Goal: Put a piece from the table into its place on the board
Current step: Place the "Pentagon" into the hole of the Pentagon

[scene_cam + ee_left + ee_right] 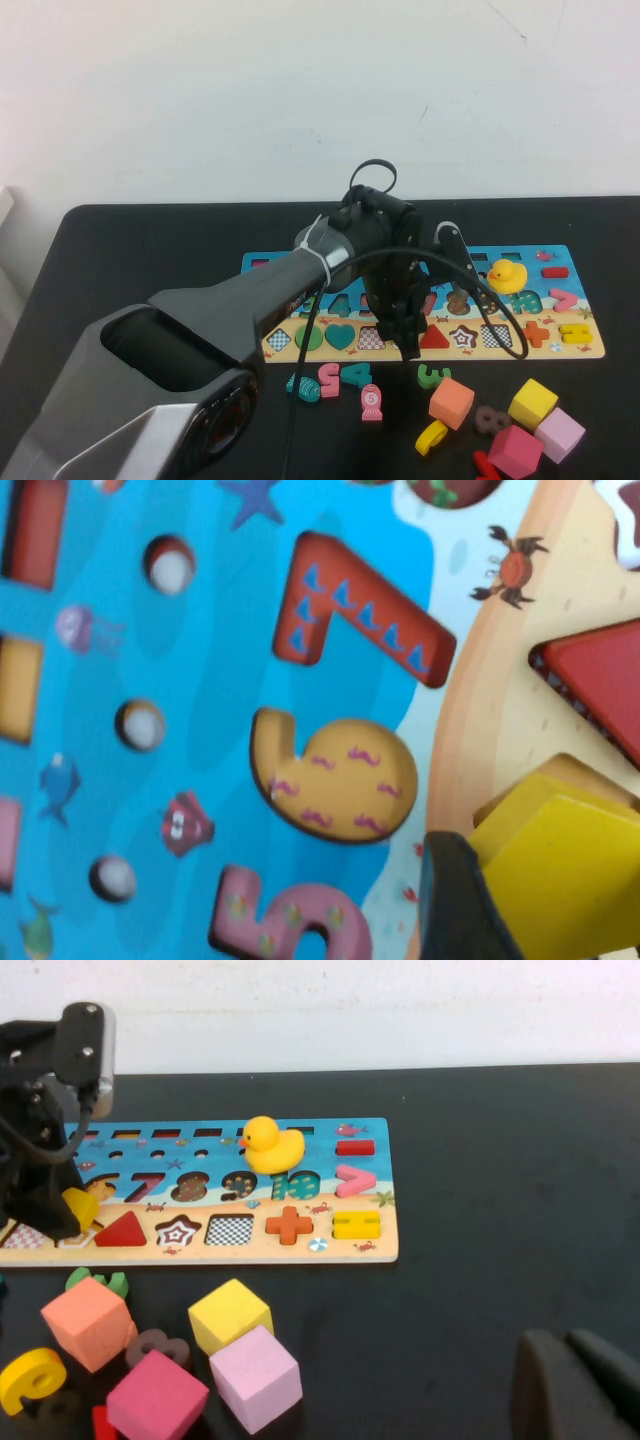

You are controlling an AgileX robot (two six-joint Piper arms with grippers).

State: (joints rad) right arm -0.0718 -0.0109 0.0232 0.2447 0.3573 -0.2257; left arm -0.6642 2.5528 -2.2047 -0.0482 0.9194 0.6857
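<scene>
Piece (pixel 555 865): yellow pentagon, held in the left gripper (pixel 408 335), fingers closed on it; one dark finger (pixel 455 900) shows against its edge in the left wrist view. It sits tilted over the board's (pixel 585 345) tan strip, at the empty recess just beside the red triangle (pixel 434 337), in the lower centre of the high view. One corner looks raised, so judged not yet seated; whether the lower edge touches the recess cannot be told.

Done: pick-up and carry to the slot. Left: level the piece, press it in, release, retreat.

Right gripper (pixel 580 1385): parked well above the surface (pixel 500 1110), lower right of its own wrist view, well apart from the board; fingers nearly together, holding nothing.

Loose blocks and number pieces lie in front of the board, untouched.
</scene>
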